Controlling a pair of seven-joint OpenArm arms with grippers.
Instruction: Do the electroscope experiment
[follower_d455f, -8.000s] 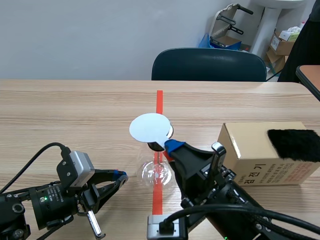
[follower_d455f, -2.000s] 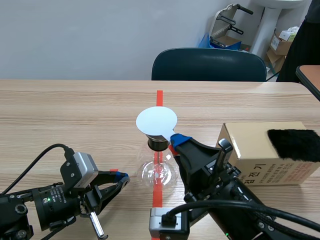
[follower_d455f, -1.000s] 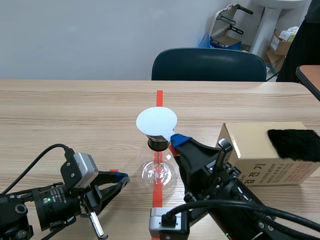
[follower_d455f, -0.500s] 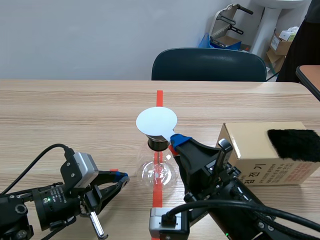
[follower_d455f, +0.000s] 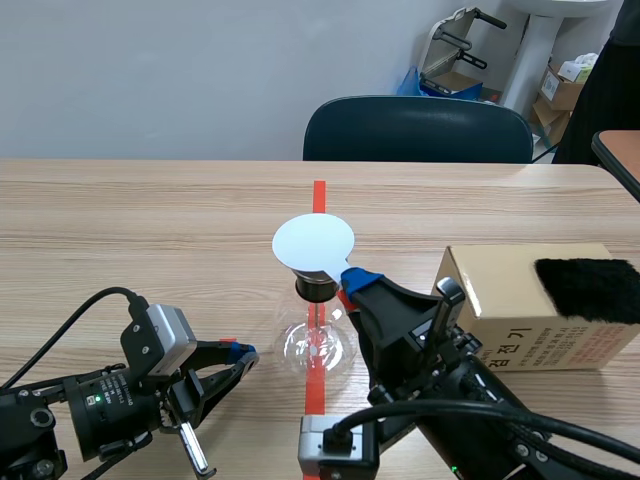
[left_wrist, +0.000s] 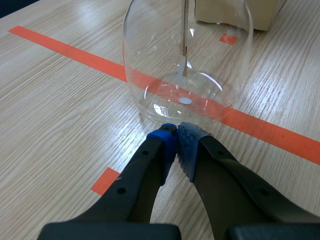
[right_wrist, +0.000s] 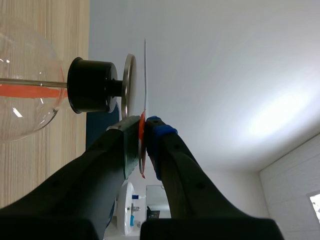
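While the right gripper (right_wrist: 144, 123) pinches the white disc (follower_d455f: 313, 243) above the electroscope (follower_d455f: 314, 345), left gripper (left_wrist: 176, 140) pressed together, empty — beside it.

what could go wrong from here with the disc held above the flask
The white disc, pinched only at its edge by the right gripper, sits close to the metal plate; a slip might knock it. The shut left gripper lies by the base of the glass flask and might nudge it over.

Office-like room: wood desk (follower_d455f: 150, 210), dark chair (follower_d455f: 418, 130), stacked cartons (follower_d455f: 565, 85) behind.
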